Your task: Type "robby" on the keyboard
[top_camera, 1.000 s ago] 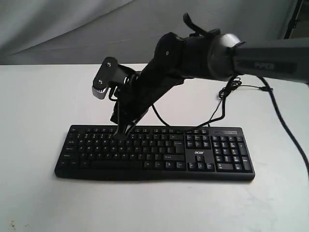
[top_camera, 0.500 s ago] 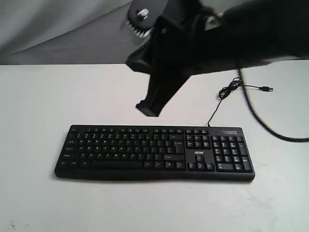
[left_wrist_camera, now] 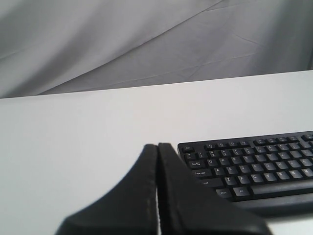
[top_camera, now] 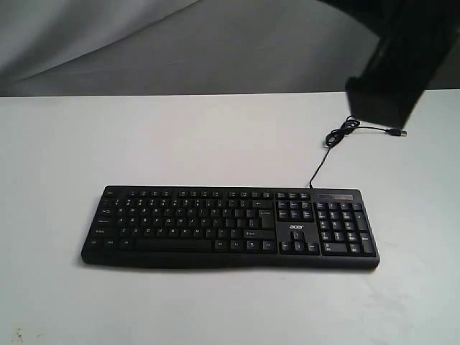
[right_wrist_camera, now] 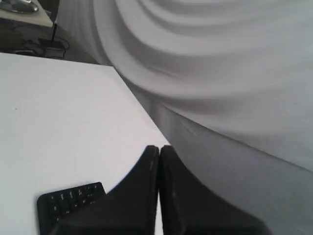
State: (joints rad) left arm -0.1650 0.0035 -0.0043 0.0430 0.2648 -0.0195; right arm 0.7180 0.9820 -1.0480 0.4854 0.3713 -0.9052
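Observation:
The black keyboard (top_camera: 230,227) lies flat on the white table, number pad to the right, its thin cable (top_camera: 338,140) curling away behind it. My right gripper (top_camera: 377,108) is raised high at the upper right of the exterior view, well clear of the keys; in the right wrist view its fingers (right_wrist_camera: 158,148) are pressed together, with one corner of the keyboard (right_wrist_camera: 68,200) far below. My left gripper (left_wrist_camera: 157,145) is shut with nothing in it, off the keyboard's (left_wrist_camera: 254,169) Esc-key end, and does not show in the exterior view.
The white table (top_camera: 108,144) spreads on all sides of the keyboard. A grey cloth backdrop (top_camera: 180,43) hangs behind the far edge. The USB plug (top_camera: 395,132) lies loose at the back right.
My right arm has lifted off the upper letter rows and swung up and to the right, out over the cable end. The keyboard has not shifted.

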